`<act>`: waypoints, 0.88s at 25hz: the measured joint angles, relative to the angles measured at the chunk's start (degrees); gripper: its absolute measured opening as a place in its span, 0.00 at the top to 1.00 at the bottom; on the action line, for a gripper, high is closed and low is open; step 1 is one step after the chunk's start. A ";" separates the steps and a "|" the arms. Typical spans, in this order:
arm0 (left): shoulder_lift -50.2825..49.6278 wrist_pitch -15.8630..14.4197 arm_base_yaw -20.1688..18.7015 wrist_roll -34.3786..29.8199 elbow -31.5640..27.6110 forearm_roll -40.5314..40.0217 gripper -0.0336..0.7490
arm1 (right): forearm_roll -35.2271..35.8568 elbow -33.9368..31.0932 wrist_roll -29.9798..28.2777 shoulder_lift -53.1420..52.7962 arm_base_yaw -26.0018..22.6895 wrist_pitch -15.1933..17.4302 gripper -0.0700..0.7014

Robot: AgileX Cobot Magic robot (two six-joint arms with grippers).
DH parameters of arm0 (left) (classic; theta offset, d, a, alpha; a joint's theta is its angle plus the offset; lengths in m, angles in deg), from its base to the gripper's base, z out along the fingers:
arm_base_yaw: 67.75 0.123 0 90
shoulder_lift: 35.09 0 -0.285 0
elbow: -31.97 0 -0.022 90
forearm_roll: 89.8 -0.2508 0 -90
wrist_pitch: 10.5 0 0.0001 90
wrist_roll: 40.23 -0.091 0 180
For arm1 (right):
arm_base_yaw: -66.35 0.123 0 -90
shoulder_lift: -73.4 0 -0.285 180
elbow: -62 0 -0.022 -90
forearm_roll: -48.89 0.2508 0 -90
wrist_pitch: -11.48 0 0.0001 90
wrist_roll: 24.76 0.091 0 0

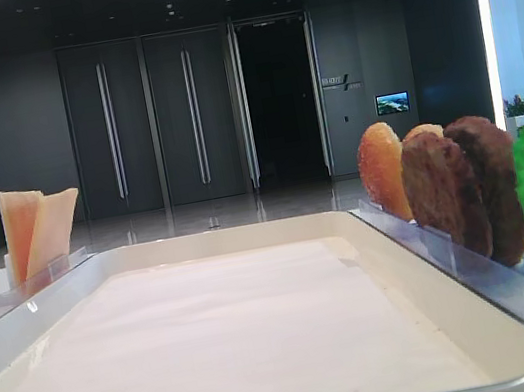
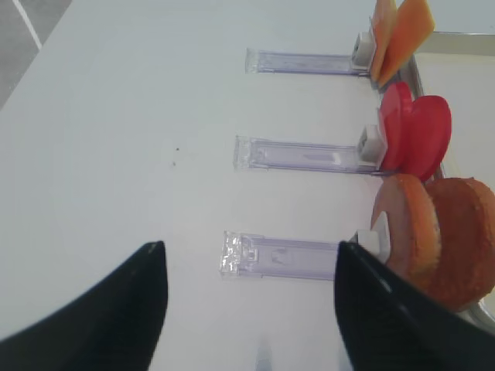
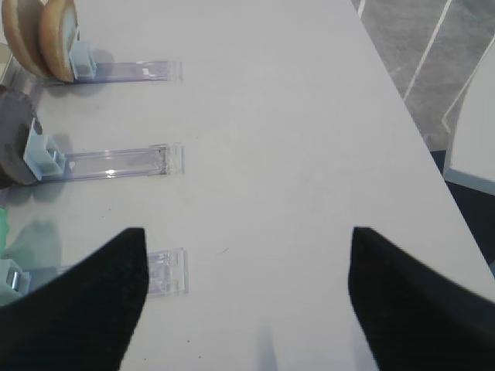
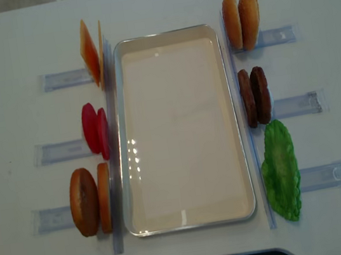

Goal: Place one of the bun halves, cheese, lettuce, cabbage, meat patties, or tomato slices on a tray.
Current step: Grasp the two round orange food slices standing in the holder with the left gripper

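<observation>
Left wrist view: left gripper [image 2: 251, 309] fingers spreading wide, holding nothing, facing bun halves [image 2: 433, 236]; right gripper [image 3: 247, 301] likewise gaping, unladen. Advisable: straddling one bun edge-on, then lifting toward tray [image 4: 191, 224].

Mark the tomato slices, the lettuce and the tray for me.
tomato slices [image 4: 96, 131], overhead view, on the red discs' upper edges.
lettuce [image 4: 281, 172], overhead view, middle of the leaf.
tray [image 4: 163, 35], overhead view, far rim.

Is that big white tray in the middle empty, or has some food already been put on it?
Empty. The overhead view shows only bare white liner inside the tray; every food piece stands outside its rim.
</observation>
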 joint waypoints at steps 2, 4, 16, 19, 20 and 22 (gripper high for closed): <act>0.00 0.00 0.00 0.00 0.00 0.00 0.30 | 0.00 0.00 0.00 0.00 0.00 0.00 0.21; 0.00 0.00 0.00 0.00 0.00 0.00 0.30 | 0.00 0.00 0.00 0.00 0.00 0.00 0.21; 0.00 0.00 0.00 0.00 0.00 0.00 0.30 | 0.00 0.00 0.00 0.00 0.00 0.00 0.21; 0.00 0.00 0.00 0.00 0.00 0.00 0.30 | 0.00 0.00 0.00 0.00 0.00 0.00 0.21; 0.00 0.00 0.00 0.00 0.00 0.00 0.30 | 0.00 0.00 0.00 0.00 0.00 0.00 0.21; 0.00 0.00 0.00 0.00 0.00 -0.35 0.30 | 0.00 0.00 0.00 0.00 0.00 0.00 0.21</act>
